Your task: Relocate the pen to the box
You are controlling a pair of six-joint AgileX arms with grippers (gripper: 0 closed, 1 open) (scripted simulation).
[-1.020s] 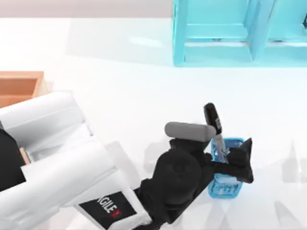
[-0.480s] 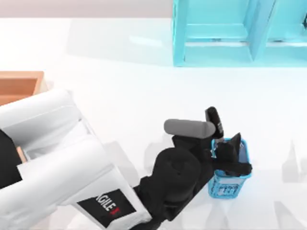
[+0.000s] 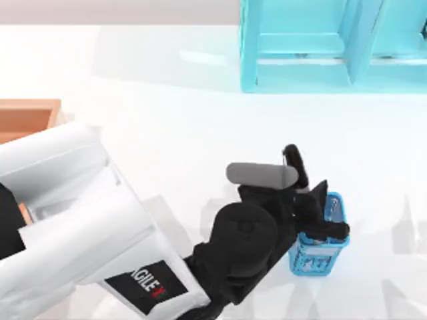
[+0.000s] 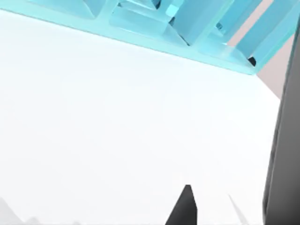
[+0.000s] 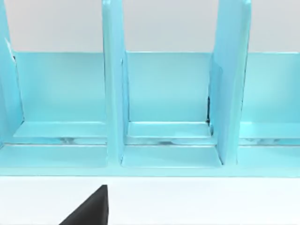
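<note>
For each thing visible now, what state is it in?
pen: standing tilted in the blue basket, black cap up.
blue basket: upright on the table.
left gripper: at the basket's mouth, around the pen.
box: at the table's left edge, partly hidden by the left arm.
cyan shelf unit: upright at the far side.

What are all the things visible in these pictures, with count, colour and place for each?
pen: one, black cap, standing in the blue basket at the left gripper.
blue basket: one, blue mesh, table's lower right of centre.
box: one, tan rim, orange-brown inside, table's left edge.
shelf unit: one, cyan, far side of the table, right of centre.
table: one, white.
left gripper: one, black, over the basket at the pen.
right gripper: one black tip, facing the shelf unit.
</note>
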